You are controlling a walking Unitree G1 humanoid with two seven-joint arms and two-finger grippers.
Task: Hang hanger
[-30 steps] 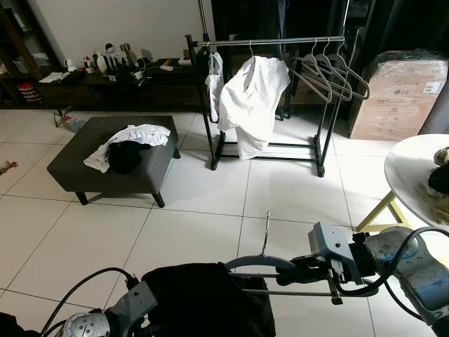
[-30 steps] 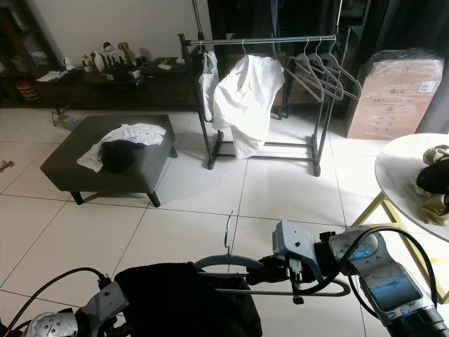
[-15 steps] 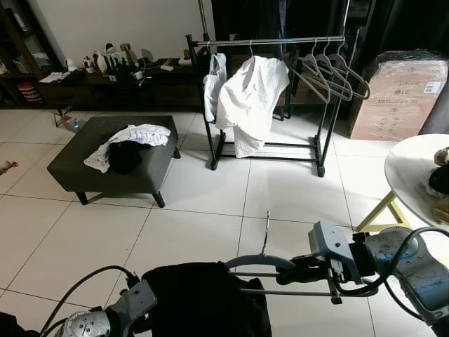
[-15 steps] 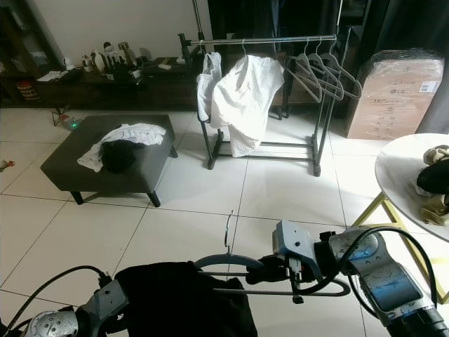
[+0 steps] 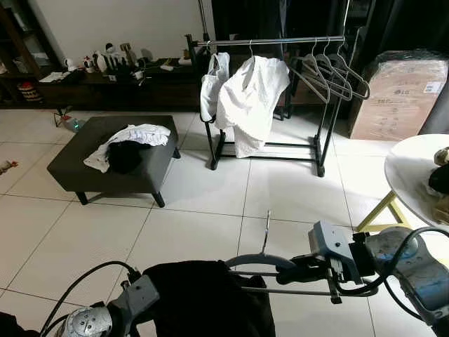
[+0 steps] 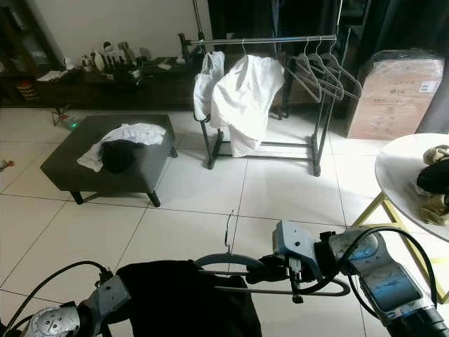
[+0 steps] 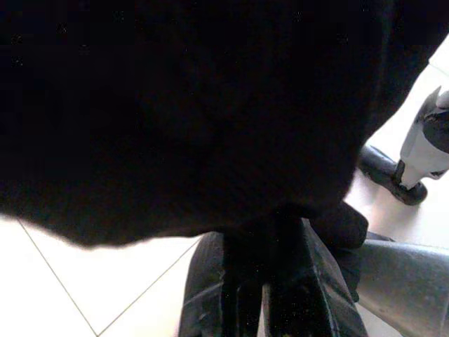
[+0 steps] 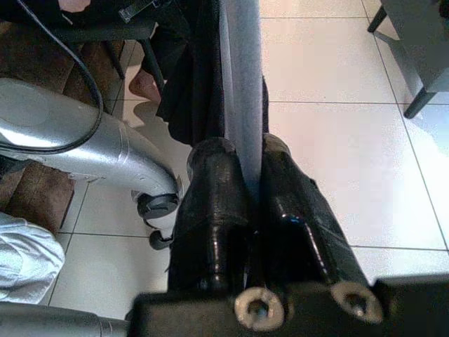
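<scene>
Carrying: grey hanger [image 5: 261,261] with a black garment [image 5: 207,298] draped on it, held low and well short of the clothes rack [image 5: 270,42], hook up.
Right gripper [image 5: 291,269]: jaws clamped on the hanger's grey shoulder, seen clearly in the right wrist view [image 8: 242,175] with the bar pinched between both black fingers.
Left gripper [image 7: 263,281]: under the black garment on the side of it away from the rack; cannot tell whether jaws are open or closed, cloth covering them.
Rack: across the tiled floor [image 5: 280,189], rail carrying a white shirt [image 5: 249,95] and several bare hangers [image 5: 330,70] toward its far end from the shirt.
Free rail: gap between the white shirt and the bare hangers looks the likeliest slot.
Step in hand: judged as fitting the garment onto the hanger, nothing hung yet.
Doing the later approach well: closing on the rack squarely, raising the hook above the rail before lowering, keeping the hook turned across the rail.
Risks: garment sliding off a tilted hanger; hook snagging the bare hangers; ottoman [image 5: 112,161], off to the shirt side of the rack, and round counter [image 5: 414,175] flanking the path.
</scene>
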